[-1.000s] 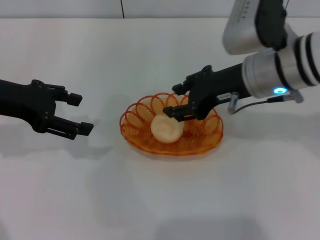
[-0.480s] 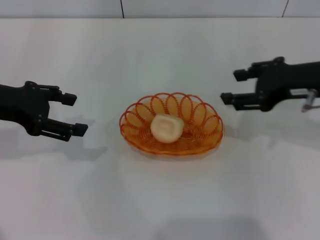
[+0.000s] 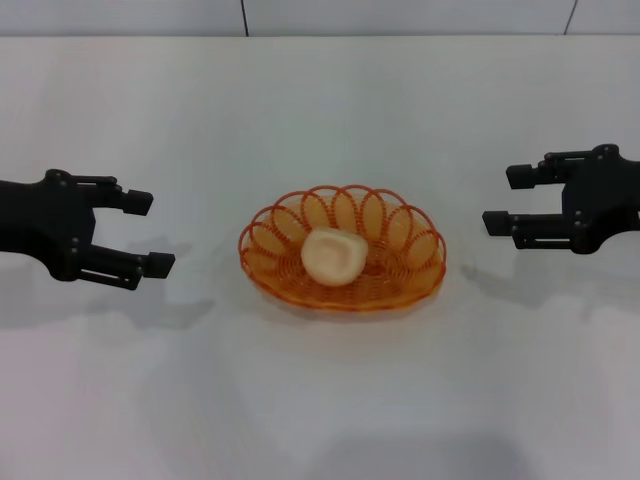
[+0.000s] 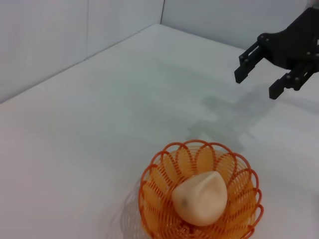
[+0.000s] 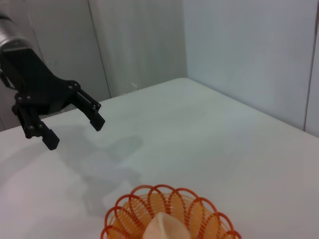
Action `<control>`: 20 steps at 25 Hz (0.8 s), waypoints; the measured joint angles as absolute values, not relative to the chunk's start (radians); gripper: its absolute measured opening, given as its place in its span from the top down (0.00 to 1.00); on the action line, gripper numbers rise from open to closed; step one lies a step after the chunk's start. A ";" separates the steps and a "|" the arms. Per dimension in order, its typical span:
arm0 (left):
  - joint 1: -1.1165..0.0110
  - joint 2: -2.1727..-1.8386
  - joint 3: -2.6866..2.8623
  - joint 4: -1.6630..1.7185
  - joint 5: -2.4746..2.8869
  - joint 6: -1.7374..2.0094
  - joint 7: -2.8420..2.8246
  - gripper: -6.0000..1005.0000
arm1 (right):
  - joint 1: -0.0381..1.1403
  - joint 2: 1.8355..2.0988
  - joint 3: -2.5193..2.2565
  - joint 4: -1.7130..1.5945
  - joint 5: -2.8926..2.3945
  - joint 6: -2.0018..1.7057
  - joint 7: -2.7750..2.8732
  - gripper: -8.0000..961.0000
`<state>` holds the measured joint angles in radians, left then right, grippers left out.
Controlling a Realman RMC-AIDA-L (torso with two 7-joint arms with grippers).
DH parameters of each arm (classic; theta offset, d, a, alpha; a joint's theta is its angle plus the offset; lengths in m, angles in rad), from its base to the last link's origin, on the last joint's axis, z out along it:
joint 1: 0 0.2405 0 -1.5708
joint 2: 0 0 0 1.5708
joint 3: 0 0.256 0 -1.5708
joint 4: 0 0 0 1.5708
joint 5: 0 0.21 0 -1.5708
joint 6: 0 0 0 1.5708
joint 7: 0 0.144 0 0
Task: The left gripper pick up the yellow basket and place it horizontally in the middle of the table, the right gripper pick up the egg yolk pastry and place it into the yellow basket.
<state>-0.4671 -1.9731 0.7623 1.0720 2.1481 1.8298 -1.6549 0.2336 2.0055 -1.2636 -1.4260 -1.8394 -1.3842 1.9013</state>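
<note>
orange wire, that's my yellow basket (image 3: 343, 250), sitting flat in the middle of the table (image 3: 320, 400) with the egg yolk pastry (image 3: 334, 256) resting inside it, touching nothing but the weave. a second ago i had the right gripper (image 3: 510, 200) down over the pastry; now it has let go and pulled well back to the right side, fingers apart and holding nothing. the left gripper (image 3: 148, 232) hangs off to the left, also spread open and empty, drifted only slightly. from where i sit, both placements look done, and i judge nothing is left but parking the arms.
</note>
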 joint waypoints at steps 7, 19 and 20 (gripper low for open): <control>-0.467 -1.977 0.768 1.072 2.125 1.841 -1.642 0.12 | 0.247 2.005 -1.263 -1.418 -1.864 -1.387 1.900 0.34; -0.483 -1.986 0.772 1.072 2.119 1.882 -1.616 0.12 | 0.267 2.005 -1.266 -1.416 -1.893 -1.410 1.899 0.34; -0.483 -1.986 0.772 1.072 2.118 1.884 -1.616 0.12 | 0.268 2.006 -1.265 -1.416 -1.893 -1.414 1.899 0.34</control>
<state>-0.4833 -1.9864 0.7717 1.0722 2.1184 1.8838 -1.6156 0.2683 2.0056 -1.2649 -1.4156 -1.8933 -1.4141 1.8989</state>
